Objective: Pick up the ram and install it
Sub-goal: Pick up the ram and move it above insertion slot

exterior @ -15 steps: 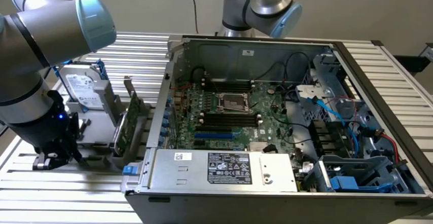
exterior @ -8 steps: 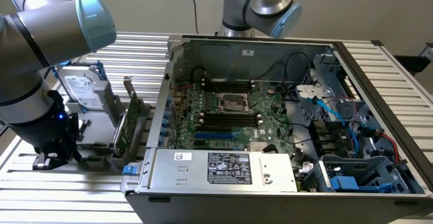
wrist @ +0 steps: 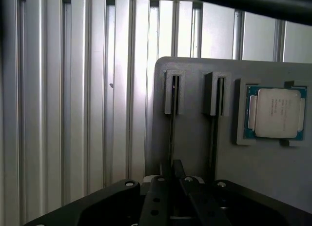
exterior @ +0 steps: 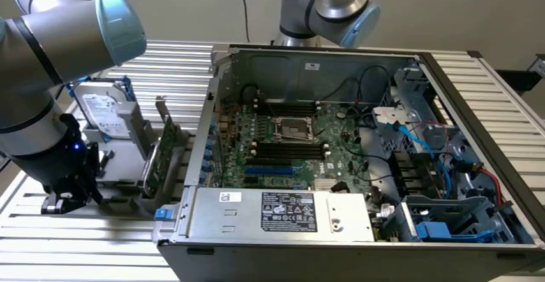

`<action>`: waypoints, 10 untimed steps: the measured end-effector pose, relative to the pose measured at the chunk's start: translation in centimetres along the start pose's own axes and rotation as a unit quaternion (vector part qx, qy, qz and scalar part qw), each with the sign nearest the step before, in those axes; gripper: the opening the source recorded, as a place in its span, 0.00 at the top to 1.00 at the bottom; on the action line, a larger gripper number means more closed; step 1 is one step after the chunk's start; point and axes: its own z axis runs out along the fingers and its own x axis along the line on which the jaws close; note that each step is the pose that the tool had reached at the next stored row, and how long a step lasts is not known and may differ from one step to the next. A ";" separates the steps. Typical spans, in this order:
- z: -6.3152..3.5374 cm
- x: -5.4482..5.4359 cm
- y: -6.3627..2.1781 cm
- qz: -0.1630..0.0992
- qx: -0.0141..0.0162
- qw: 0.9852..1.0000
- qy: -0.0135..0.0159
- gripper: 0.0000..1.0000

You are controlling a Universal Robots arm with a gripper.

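The jaws of the gripper [wrist: 171, 181] pinch narrow on the ram [wrist: 171, 133], upright on edge in its grey holder [wrist: 195, 153] by the worktop [exterior: 170, 65] edge at the exterior view's left (grasp seemingly made), so lifting and seating it in the motherboard [exterior: 345, 143] remain undone.

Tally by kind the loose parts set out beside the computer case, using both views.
Hard drive: 1
Expansion card: 1
CPU chip: 1
Ram: 1 for certain, in the gripper; whether the neighbouring slot holds another cannot be told
Total: 4 certain
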 end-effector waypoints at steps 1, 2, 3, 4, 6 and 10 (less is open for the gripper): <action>0.01 0.0 0.00 0.000 0.000 1.000 0.000 0.87; 0.01 0.0 0.00 0.000 0.000 1.000 0.000 0.87; 0.01 0.0 0.00 0.000 0.000 1.000 0.000 0.87; 0.01 0.0 0.00 0.000 0.000 1.000 0.000 0.87; 0.01 0.0 0.00 0.000 0.000 1.000 0.000 0.87; -0.71 0.0 0.02 0.000 0.000 1.000 0.000 0.87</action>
